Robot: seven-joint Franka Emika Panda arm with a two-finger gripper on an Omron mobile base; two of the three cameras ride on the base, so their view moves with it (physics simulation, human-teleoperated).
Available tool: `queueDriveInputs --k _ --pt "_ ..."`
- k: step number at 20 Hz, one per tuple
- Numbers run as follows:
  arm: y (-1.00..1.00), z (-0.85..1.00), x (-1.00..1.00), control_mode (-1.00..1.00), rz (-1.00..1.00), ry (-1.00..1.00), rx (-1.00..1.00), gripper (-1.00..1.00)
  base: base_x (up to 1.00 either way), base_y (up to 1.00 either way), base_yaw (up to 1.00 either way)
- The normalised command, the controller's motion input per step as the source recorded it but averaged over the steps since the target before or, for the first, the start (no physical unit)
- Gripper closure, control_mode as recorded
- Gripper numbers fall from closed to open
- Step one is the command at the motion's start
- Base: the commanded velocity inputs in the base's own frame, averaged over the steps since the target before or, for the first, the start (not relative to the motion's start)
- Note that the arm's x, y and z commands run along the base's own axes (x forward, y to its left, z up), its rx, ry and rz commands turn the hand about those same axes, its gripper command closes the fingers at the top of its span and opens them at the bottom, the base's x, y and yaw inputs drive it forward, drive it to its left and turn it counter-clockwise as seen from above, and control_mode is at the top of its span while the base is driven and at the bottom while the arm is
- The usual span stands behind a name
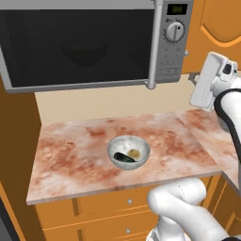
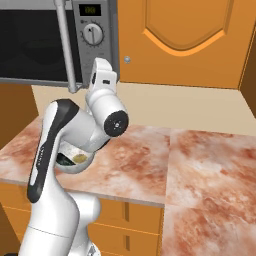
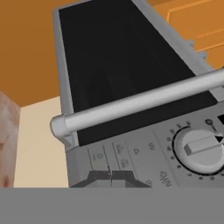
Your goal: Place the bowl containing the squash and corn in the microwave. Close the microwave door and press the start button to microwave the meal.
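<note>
The microwave (image 1: 172,56) hangs above the counter with its door (image 1: 75,44) closed and the bar handle (image 1: 153,47) upright. Through the dark glass a round bowl (image 1: 84,51) shows dimly inside; the squash and corn cannot be made out. My gripper (image 1: 192,76) is beside the lower right of the control panel, under the dial (image 1: 175,31). In the hand view the gripper (image 3: 110,176) is shut, tips together against the row of buttons (image 3: 118,159) below the handle (image 3: 144,100) and left of the dial (image 3: 199,148).
A pale grey speckled bowl (image 1: 129,151) stands mid-counter, holding a dark green vegetable (image 1: 123,157) and a yellowish lump (image 1: 134,153). The marble counter (image 1: 70,150) runs right around a corner (image 2: 210,165). Orange cabinet doors (image 2: 185,35) are to the right of the microwave.
</note>
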Motion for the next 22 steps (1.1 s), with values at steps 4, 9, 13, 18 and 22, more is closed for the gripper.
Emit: queueDriveInputs --k 4,9,13,18,22 --pt "0.0 0.0 0.33 -1.0 0.0 0.0 0.0 1.0 0.0 0.0 0.0" --pt "0.0 -0.02 0.32 -1.0 0.0 0.0 0.0 1.0 0.0 0.0 0.0" --pt "0.0 -0.13 0.29 -1.0 0.0 0.0 0.0 1.0 0.0 0.0 0.0" --pt "0.0 -0.17 0.28 -1.0 0.0 0.0 0.0 1.0 0.0 0.0 0.0" --pt "0.0 -0.03 0.33 -1.0 0.0 0.0 0.0 1.0 0.0 0.0 0.0"
